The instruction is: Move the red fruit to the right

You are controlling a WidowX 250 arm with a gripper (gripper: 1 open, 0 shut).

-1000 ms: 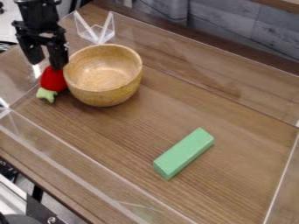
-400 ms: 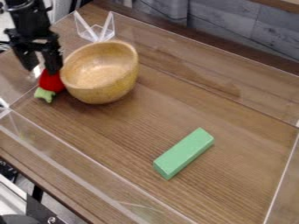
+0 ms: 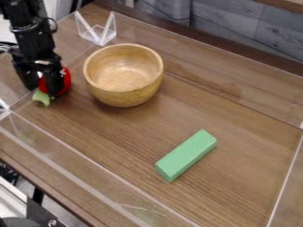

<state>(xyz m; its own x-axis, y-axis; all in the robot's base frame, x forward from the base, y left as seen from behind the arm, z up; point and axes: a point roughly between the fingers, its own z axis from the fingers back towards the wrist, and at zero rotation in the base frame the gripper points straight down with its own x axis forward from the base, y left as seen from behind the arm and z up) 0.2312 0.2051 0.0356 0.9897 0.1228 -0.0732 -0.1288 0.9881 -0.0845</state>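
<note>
Both fingertips of your gripper (image 3: 41,74) were spread around the toy strawberry (image 3: 55,82), left of the wooden bowl (image 3: 123,74). You seemed to be at the grasping step; next, you needed to close, then lift.

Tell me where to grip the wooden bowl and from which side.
Probably pinch the wooden bowl by its rim, on the side away from the fruit, from above: it stands upright, and the thin raised wall offers an edge.
</note>
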